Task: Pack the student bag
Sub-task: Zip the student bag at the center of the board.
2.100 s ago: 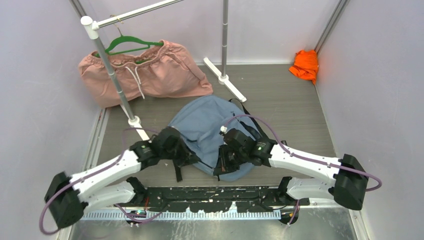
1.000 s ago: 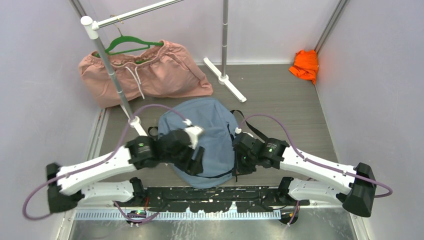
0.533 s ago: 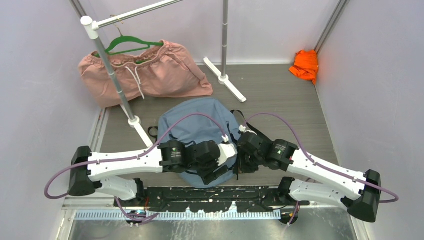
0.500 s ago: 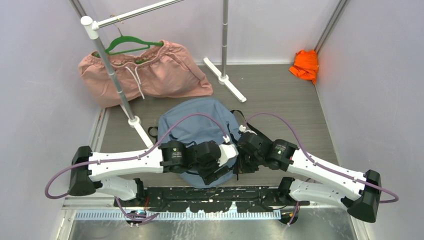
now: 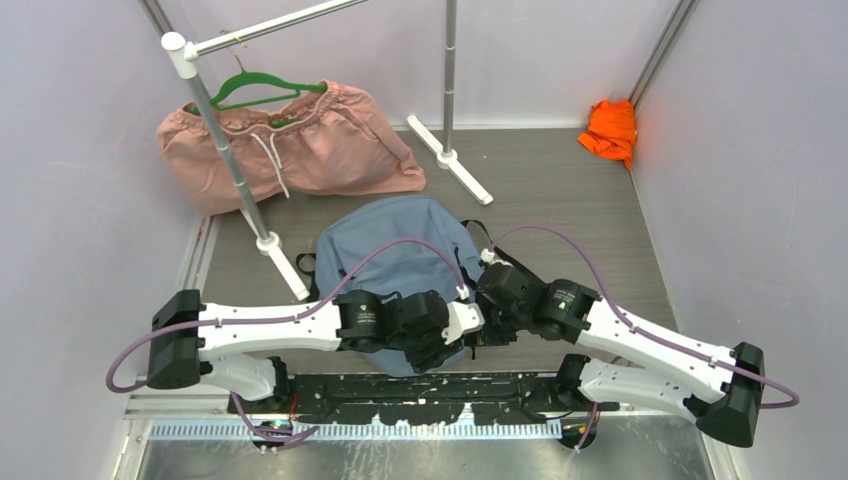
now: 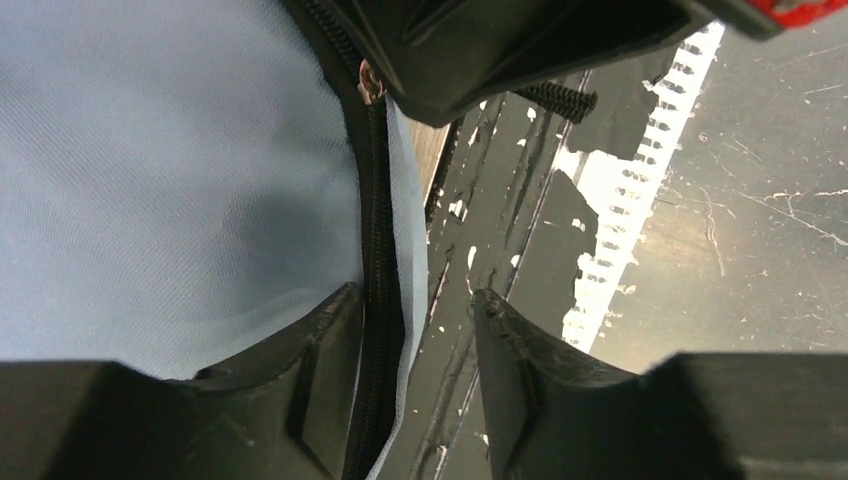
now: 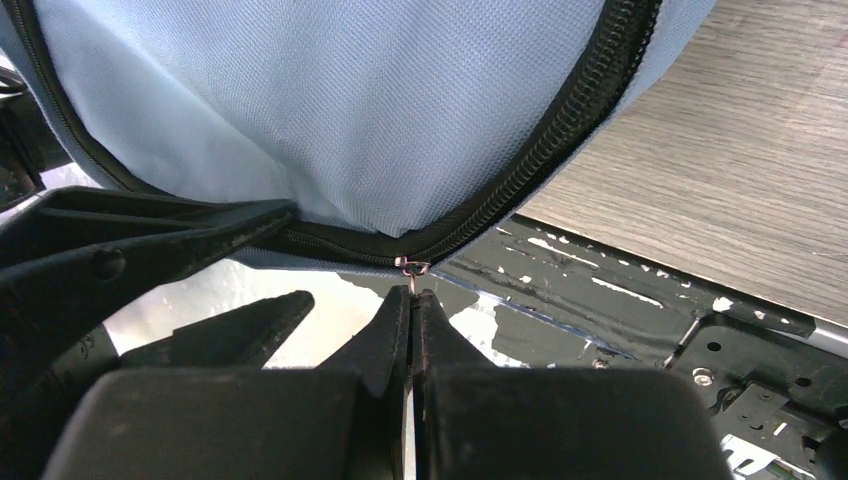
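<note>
**Right end effector has the pull, left one not yet bracing**

The student bag (image 5: 400, 250) lies flat on the bench (image 5: 570, 210) in the middle of the top view. Its rounded near rim, at 6 o'clock, sits at the bench's edge just beside the black mounting plate (image 5: 420, 388). Both arms meet at that rim, at about 5 o'clock on the bag.

The right end effector (image 7: 411, 300) has its fingers pressed together on the small metal zipper pull (image 7: 412, 266), at the lowest point of the zipper's curve. The left end effector (image 6: 415, 300) is just beside it with its fingers apart, straddling the bag's edge. The zipper (image 6: 378, 220) runs along one of its fingers, and nothing is pinched between them.

This looks like the step of running the zipper open so the bag can be packed. Which way the slider travels cannot be told from here.

- **Brace first:** the left end effector should close on the seam fabric behind the pull, not on the teeth. Otherwise the soft bag is likely to bunch up and slide along with the pull.
- **Follow the track:** the right end effector should stay low and go round the curve with the track rather than cutting straight across it.
- **Risk of slipping:** the tab is tiny and held only at the fingertips, so a sideways tug could pull it free.
- **Clearance:** the two end effectors are almost touching, so the first motion should carry the right one away from the left.
</note>
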